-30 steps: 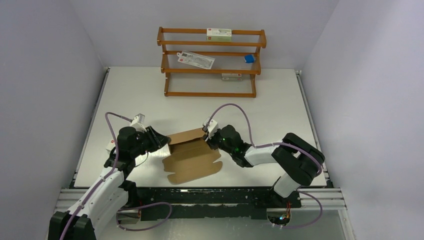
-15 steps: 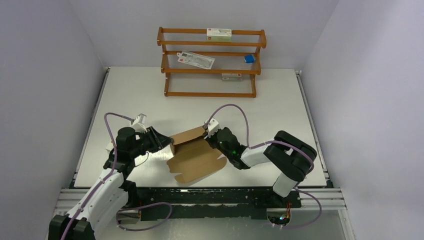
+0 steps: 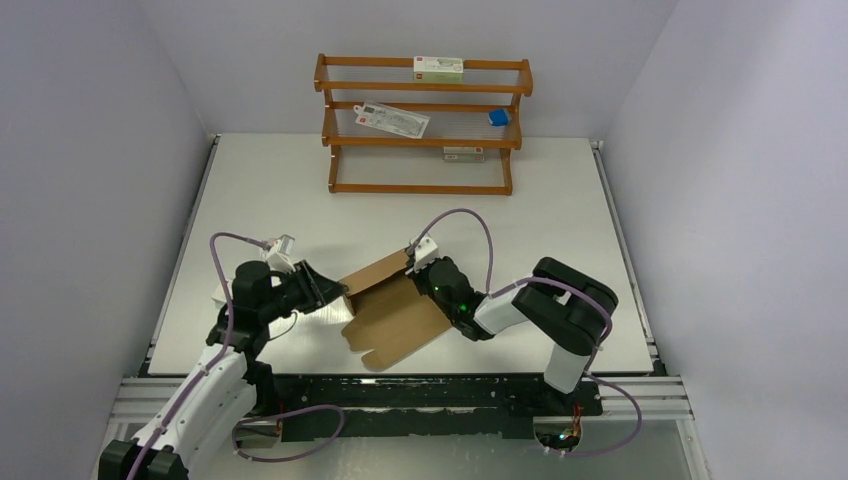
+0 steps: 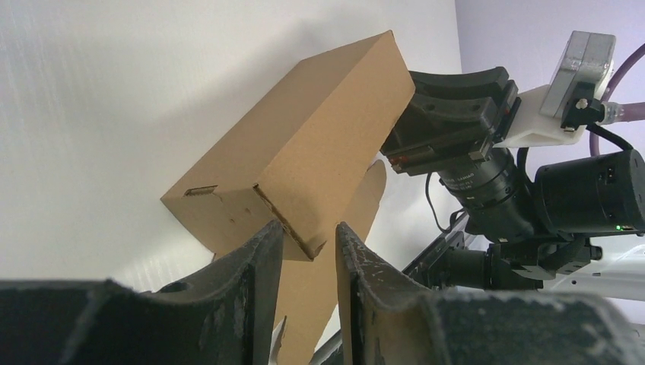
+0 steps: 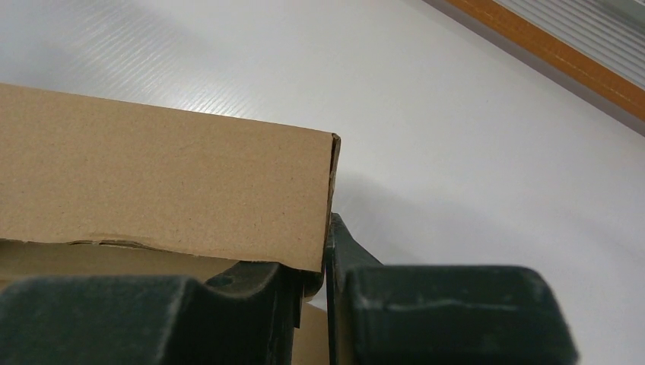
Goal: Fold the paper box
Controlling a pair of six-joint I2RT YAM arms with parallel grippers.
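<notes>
Paper box (image 3: 400,320): brown cardboard, likely light, stiff yet crease-prone, half-erected. Hold by end walls: left hand (image 4: 304,258) pinches the left corner, right hand (image 5: 327,281) clamps the right wall.

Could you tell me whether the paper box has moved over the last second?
Yes. The paper box has turned slightly: its near flat edge has swung right along the front rail, its far corner hardly shifting against the wooden rack.

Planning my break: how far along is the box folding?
Partly done: one long wall of the paper box stands folded up. In hand: the right gripper clamps its end, and the left gripper straddles the opposite corner. Left: the wide panel lying flat on the table needs folding up.
</notes>
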